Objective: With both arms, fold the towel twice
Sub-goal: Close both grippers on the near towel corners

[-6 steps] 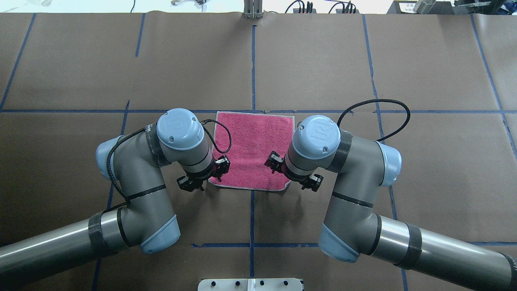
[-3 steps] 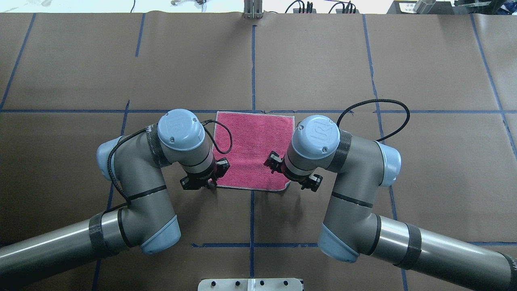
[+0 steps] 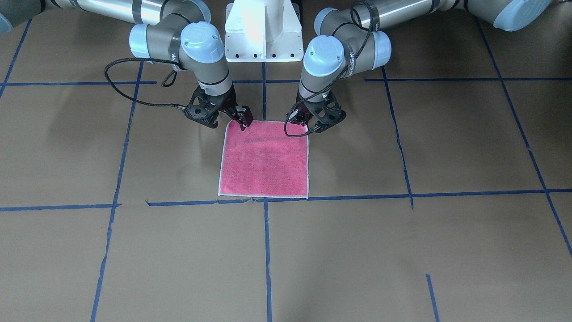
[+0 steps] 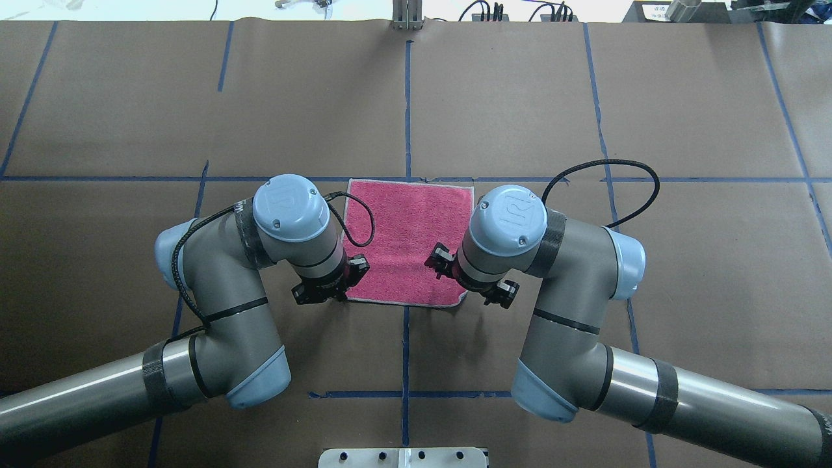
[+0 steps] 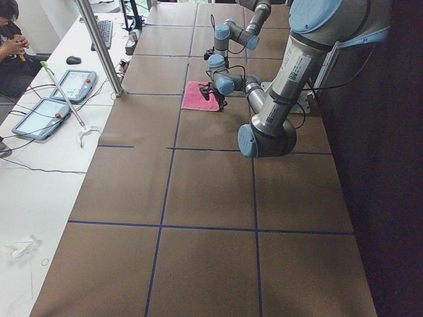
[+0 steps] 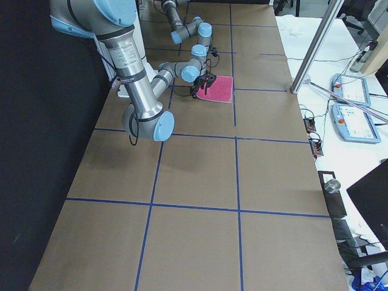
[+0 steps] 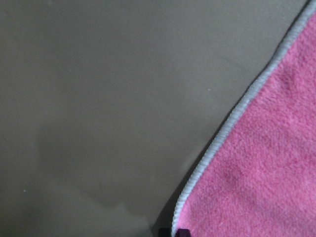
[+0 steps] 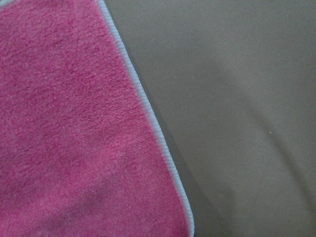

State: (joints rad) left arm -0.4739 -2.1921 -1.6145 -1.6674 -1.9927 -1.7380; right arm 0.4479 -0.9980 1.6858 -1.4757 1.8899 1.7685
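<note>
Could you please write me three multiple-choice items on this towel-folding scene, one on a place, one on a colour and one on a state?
1. Where do the left gripper and the right gripper stand?
A. at the two corners of the towel nearest the white base
B. at its two far corners
C. over its middle

2. Which colour is the towel's upper face?
A. grey
B. pink
C. white

3. How does the towel lie?
A. folded in half
B. bunched up
C. flat and unfolded

Answers:
1 A, each gripper is at one base-side corner in the front-facing view.
2 B, only pink with pale edging shows.
3 C, it lies as one flat square on the table.
</note>
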